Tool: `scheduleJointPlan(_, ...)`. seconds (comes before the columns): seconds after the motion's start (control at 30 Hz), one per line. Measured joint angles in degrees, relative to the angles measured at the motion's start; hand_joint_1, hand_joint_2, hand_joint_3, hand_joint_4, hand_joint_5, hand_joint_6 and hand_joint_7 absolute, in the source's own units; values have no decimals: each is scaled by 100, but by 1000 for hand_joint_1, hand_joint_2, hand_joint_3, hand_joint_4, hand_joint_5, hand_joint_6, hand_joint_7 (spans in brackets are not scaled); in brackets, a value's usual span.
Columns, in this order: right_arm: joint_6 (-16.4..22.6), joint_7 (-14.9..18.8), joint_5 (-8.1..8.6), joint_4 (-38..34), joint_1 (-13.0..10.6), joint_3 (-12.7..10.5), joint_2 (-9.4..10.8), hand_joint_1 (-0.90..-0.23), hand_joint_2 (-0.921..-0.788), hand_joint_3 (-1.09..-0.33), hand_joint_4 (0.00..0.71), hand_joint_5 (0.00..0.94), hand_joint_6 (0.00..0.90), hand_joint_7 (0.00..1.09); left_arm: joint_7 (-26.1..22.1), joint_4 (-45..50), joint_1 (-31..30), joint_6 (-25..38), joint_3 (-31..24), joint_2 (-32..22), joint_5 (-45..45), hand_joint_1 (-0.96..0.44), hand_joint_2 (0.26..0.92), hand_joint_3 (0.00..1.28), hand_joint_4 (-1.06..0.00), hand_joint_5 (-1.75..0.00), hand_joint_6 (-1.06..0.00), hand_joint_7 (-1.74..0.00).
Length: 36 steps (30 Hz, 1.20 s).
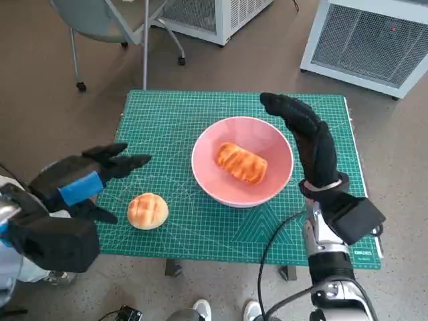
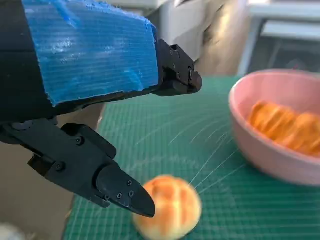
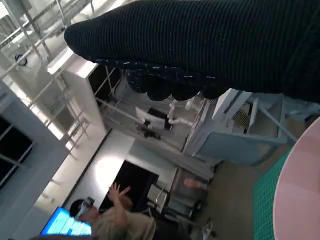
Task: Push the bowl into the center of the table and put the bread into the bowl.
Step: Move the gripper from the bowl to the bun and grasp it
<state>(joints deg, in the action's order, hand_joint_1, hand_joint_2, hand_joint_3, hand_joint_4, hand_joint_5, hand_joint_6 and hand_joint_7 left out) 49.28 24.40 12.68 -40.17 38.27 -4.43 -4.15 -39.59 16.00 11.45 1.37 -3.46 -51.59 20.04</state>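
The green tabletop (image 1: pixel 174 120) fills the middle of the head view, with open mat across its upper left and a narrower strip along its right edge. The pink bowl (image 1: pixel 242 162) sits just right of centre, already holding a long glazed bread (image 1: pixel 241 162); it looks rigid and smooth-walled, likely to slide readily on the mat if pushed at the rim. The right robot hand (image 1: pixel 304 137) is raised well above the tabletop, to the right of the bowl, fingers straight and together, holding nothing. The left robot hand (image 1: pixel 83 180) hovers at lower left, fingers spread wide and empty, just beside a round bun (image 1: pixel 148 210) lying near the tabletop's front edge. The bun looks light, soft and easily dented, so it is best taken gently around its sides, thumb under one flank. The path from bun to bowl runs clear toward the upper right, while the near edge leaves little margin for a slip.
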Motion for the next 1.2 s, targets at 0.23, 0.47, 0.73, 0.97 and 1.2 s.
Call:
scheduleJointPlan(0.23, 3, 126, 84, -49, 15, -9, 21, -737, -921, -784, 133, 0, -1, 409, 58, 30, -73, 101, 262, 80, 275, -363, 719, 1, -142, -2, -305, 0)
scheduleJointPlan(0.47, 2, 164, 108, -61, 20, -14, 37, -737, -921, -784, 134, 0, -1, 409, 301, -189, -76, 42, 585, 315, 489, -351, 721, 2, -148, -3, -301, 0)
scheduleJointPlan(0.73, 0, 172, 115, -53, 14, -28, 36, -737, -921, -784, 135, 1, -1, 408, 440, -707, -40, 1, 1010, 527, 738, -344, 727, 3, -147, -1, -294, 0)
scheduleJointPlan(0.97, -12, 184, 119, -14, -25, -38, 30, -735, -921, -785, 134, 1, -1, 406, 450, -1192, 129, 46, 1318, 706, 927, -323, 729, 5, -139, -2, -289, -2)
scheduleJointPlan(1.2, -14, 185, 118, 38, -61, -65, 17, -733, -921, -786, 134, 1, -1, 408, 454, -1688, 358, 159, 1624, 892, 1115, -295, 734, 8, -128, -1, -272, -1)
